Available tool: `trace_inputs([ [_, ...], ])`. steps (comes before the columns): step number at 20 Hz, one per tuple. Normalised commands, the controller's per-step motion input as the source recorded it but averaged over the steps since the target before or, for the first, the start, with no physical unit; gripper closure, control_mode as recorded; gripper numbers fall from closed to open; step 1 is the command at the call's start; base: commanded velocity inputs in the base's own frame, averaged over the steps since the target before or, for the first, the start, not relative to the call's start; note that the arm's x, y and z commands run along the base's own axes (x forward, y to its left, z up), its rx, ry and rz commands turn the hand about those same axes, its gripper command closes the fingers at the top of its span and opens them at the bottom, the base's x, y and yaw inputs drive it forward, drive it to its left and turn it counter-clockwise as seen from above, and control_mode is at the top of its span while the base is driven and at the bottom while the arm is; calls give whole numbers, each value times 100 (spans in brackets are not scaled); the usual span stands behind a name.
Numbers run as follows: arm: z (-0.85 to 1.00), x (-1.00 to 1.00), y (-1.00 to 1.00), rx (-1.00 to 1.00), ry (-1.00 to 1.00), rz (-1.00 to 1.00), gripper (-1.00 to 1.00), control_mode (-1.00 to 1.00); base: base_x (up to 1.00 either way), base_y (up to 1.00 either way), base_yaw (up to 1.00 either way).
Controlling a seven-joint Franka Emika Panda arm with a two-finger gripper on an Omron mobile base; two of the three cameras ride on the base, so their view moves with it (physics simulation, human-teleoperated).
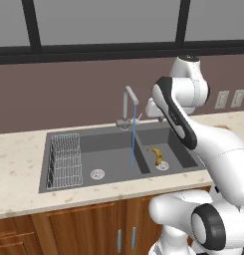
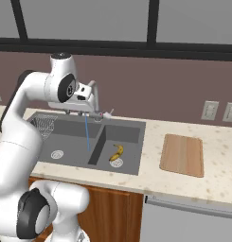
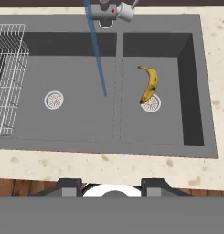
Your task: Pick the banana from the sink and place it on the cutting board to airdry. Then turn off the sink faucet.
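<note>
The banana point(image 3: 150, 84) lies in the right basin of the dark grey sink point(image 3: 77, 123), its lower end on the round drain; it also shows in the base views point(image 1: 156, 155) point(image 2: 117, 152). The sink faucet point(image 1: 127, 104) point(image 2: 95, 101) stands behind the divider, and a thin blue stream point(image 3: 97, 50) runs from it into the left basin. The cutting board point(image 2: 182, 154) lies flat on the counter right of the sink. My gripper point(image 3: 112, 186) hangs high over the sink's front rim, open, holding nothing. The banana is ahead of it and to the right.
A wire rack point(image 1: 63, 160) fills the left end of the left basin. Speckled counter point(image 3: 131, 162) surrounds the sink. Wall outlets point(image 2: 209, 110) sit behind the board, and wooden cabinet doors point(image 1: 93, 229) are below the counter.
</note>
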Motion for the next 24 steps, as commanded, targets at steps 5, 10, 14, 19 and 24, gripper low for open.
trace_inputs([
  [5,0,-10,0,0,-1,0,-100,-100,0,0,0],
  [10,-10,-4,-8,0,-1,0,-100,-100,0,0,0],
  [14,-25,-6,-30,0,-8,0,-100,-100,0,0,0],
  [19,-22,-1,-38,0,-3,0,-100,-100,0,0,0],
  [24,-21,-1,-28,-1,-1,0,-100,-100,0,0,0],
])
